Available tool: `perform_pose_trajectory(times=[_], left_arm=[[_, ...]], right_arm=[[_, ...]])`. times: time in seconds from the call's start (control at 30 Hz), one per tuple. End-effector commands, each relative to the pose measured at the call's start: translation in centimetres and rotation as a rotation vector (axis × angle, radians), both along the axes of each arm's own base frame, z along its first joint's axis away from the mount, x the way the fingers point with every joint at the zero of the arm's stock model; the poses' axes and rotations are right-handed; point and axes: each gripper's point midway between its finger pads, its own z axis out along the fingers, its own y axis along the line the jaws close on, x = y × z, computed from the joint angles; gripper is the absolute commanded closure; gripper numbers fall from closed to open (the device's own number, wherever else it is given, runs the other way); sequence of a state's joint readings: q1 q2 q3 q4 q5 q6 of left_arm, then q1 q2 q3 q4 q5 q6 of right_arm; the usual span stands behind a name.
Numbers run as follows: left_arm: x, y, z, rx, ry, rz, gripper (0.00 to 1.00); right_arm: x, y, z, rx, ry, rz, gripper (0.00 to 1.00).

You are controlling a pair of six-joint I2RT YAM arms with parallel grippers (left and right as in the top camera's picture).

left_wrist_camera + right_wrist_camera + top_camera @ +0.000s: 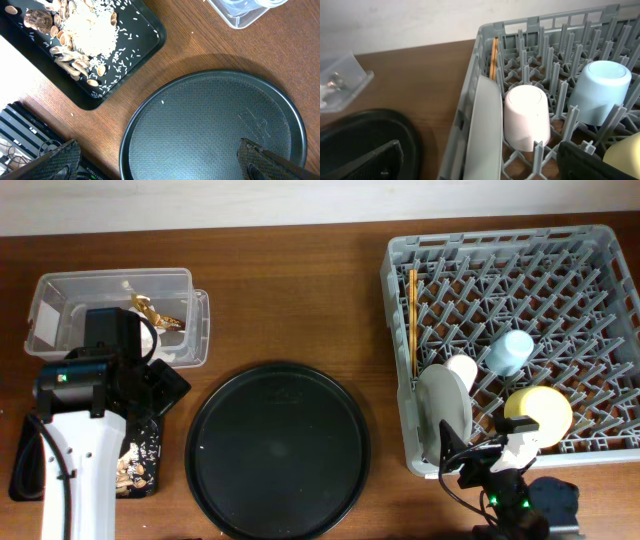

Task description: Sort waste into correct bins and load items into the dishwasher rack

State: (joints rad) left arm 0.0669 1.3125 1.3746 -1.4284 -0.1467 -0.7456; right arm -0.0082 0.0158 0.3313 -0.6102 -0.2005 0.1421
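Observation:
The grey dishwasher rack [400, 260] holds the wooden chopsticks [412, 320], the light-blue cup [510, 352], the pink cup [462, 370], the pale plate [445, 405] on edge and the yellow bowl [538, 412]. The right wrist view shows the rack [485, 35], plate [485, 135], pink cup [526, 117], blue cup [600, 92] and bowl [626, 155]. My right gripper [487, 167] is open, its fingers either side of the plate's near edge. The clear box [110, 310] holds gold-brown scraps. The shallow black tray [145, 30] holds beige scraps and white crumbs. My left gripper [160, 165] is open and empty over the round tray's edge.
The large round black tray [278, 450] lies between the bins and the rack, and shows in the left wrist view [215, 130]. My left arm [75, 430] covers most of the shallow black tray from above. The rack's front edge is close to the right arm.

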Motion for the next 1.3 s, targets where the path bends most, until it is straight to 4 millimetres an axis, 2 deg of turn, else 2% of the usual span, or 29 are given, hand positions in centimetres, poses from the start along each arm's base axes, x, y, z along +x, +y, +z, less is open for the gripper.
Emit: perform_pose_trajectory(times=[0.0,0.1,0.37,0.5,0.67,0.9,1.27], left_arm=[[0.0,0.2,0.5,0.005,-0.016,0.006,0.01],[0.0,0.2,0.5,0.005,-0.016,0.007,0.01],[0.0,0.2,0.5,0.005,-0.016,0.007,0.01],[0.0,0.2,0.5,0.005,-0.016,0.007,0.01],[0.0,0.2,0.5,0.005,-0.016,0.007,0.01],[0.0,0.2,0.5,0.005,-0.016,0.007,0.01],[0.0,0.2,0.5,0.005,-0.016,0.007,0.01]], right_arm=[[0.2,-0.1,-1.3,-0.064,0.007,0.014,0.01],[0.6,-0.3,-2.6,-0.067,0.025,0.004,0.01],[1.6,-0.3,-3.9,-0.069,0.008,-0.002,0.01],[2.1,-0.4,-5.3,-0.07,0.012,-0.007,0.01],[2.2,-0.5,-4.9,-0.072,-0.005,-0.01,0.01],[3.8,-0.6,-2.3,-0.071,-0.194,-0.025,0.01],[4.2,-1.1,-2.1,-0.076,-0.24,-0.057,0.01]])
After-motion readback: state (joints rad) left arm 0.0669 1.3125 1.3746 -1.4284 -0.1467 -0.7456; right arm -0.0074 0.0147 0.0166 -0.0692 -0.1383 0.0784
